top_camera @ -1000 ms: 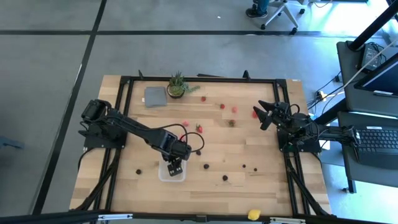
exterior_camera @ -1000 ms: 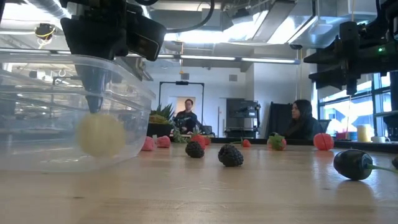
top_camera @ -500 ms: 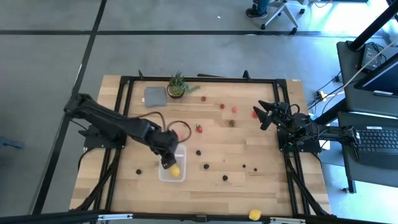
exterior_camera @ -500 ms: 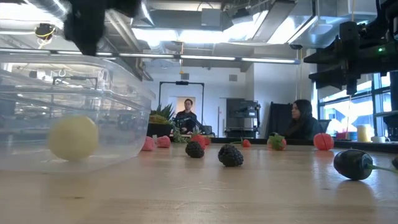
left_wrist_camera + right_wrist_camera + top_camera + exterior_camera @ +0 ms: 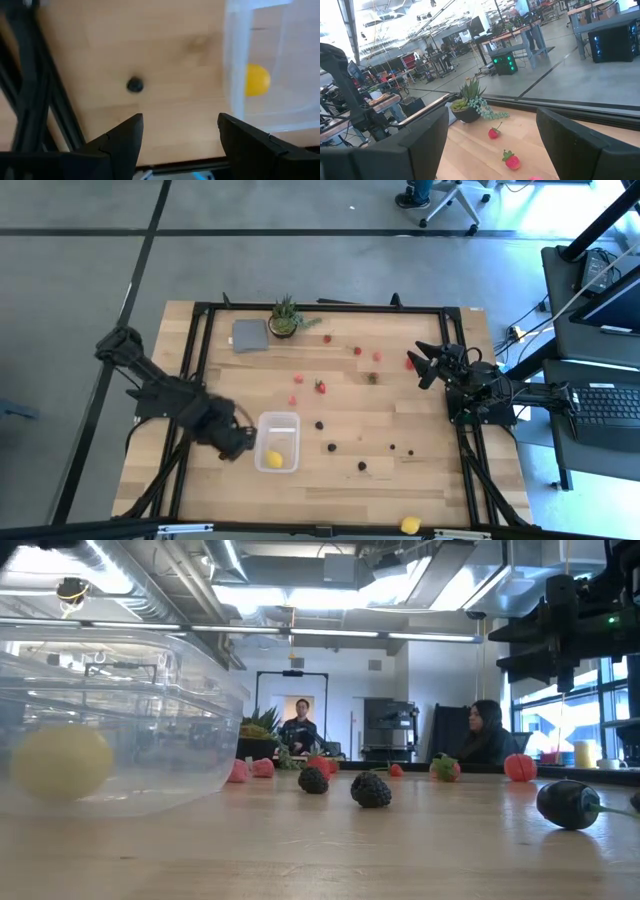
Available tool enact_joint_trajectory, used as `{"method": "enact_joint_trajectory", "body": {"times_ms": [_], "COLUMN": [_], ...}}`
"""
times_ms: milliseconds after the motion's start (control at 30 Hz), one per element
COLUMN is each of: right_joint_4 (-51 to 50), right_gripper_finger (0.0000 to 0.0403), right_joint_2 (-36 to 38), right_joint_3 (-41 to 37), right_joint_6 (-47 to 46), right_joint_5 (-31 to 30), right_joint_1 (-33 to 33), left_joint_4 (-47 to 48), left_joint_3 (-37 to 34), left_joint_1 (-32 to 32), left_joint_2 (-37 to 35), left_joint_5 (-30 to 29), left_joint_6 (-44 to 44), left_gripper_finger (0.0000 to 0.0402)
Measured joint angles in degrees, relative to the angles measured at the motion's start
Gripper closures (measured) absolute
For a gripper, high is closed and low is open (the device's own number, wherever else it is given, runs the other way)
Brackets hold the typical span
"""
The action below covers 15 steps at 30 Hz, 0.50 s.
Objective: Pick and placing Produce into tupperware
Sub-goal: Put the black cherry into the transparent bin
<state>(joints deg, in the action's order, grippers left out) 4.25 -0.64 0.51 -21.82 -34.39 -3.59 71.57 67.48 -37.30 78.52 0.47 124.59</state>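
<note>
Left gripper: my left gripper (image 5: 238, 445) sits in the lower left part of the high view, just beside the left wall of the tupperware (image 5: 277, 420). Its fingers stand apart and hold nothing.
Step in hand: I judge that one lemon is delivered and I must now fetch the next piece of produce.
Nearest piece: a dark berry (image 5: 134, 84) lies on the bare wood ahead of the fingers in the left wrist view, near the black frame rail (image 5: 47, 107).
How to do it well: I would centre the open fingers over the berry, come down straight, and close gently, because the piece is tiny and may roll. I should keep away from the rail and from the tub wall.
Tupperware: it stands low in the centre of the high view, with the yellow lemon (image 5: 274, 459) inside, near its lower left corner.
Other produce: red strawberries (image 5: 320, 386) and more dark berries (image 5: 330, 447) are scattered over the table (image 5: 430, 480), middle and upper right.
Left arm pose: folded low, reaching from the left edge toward the tub.
Right gripper: my right gripper (image 5: 424, 364) waits at the right edge, fingers wide and empty, well apart from the tub.
</note>
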Motion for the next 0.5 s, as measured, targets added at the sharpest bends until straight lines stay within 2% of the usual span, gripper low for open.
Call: {"method": "enact_joint_trajectory", "body": {"times_ms": [100,333,500], "right_joint_4": [0.0,0.0,0.0], "right_gripper_finger": [0.0100,0.0100,0.0100], "right_joint_2": [0.0,0.0,0.0], "right_joint_3": [0.0,0.0,0.0], "right_joint_6": [0.0,1.0,1.0], "right_joint_5": [0.0,0.0,0.0], "right_joint_1": [0.0,0.0,0.0], "left_joint_4": [-0.6,-9.0,-19.1], "left_joint_3": [-0.9,-8.9,-17.3], "left_joint_1": [-3.9,-4.2,-4.1], "left_joint_2": [1.0,4.0,4.2], "left_joint_5": [-0.2,2.6,6.9], "left_joint_6": [9.4,10.4,10.6], "left_gripper_finger": [0.0154,0.0154,0.0154]}}
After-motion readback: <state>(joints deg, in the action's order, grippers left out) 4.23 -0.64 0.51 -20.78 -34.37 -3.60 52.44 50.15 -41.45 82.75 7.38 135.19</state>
